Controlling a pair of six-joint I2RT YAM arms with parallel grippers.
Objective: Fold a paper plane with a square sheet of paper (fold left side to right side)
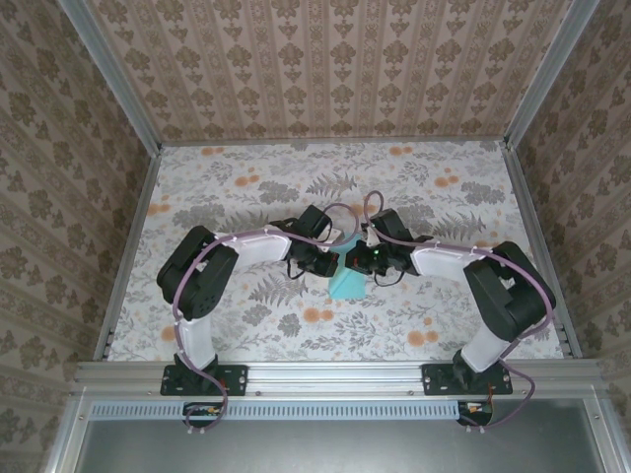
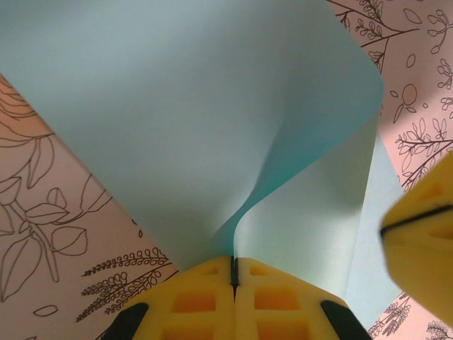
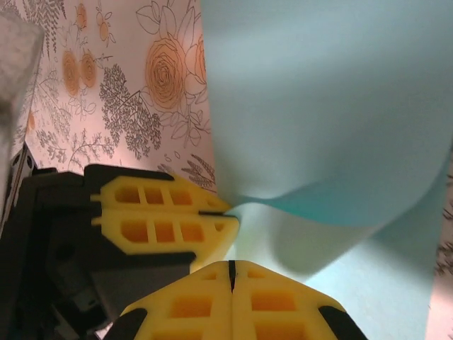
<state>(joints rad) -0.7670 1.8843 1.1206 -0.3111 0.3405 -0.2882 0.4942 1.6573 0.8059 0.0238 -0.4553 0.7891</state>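
In the top view both arms bend inward and meet at the centre of the floral table. The left gripper and the right gripper stand tip to tip over the square sheet of paper. The sheet's lower edge pokes out just below them. Bare tabletop lies all around the sheet: a broad band toward the top of the frame and wide stretches to left and right, out to the metal frame rails.

In the left wrist view the left gripper's jaws are pressed together at the bottom centre. A raised curl of the sheet runs down into their seam, so they pinch it. The sheet's right edge rolls over in a soft curve, and one yellow finger of the right gripper stands beside it.

In the right wrist view the right gripper is also closed. The sheet reaches its tips, though whether paper sits between them cannot be told.
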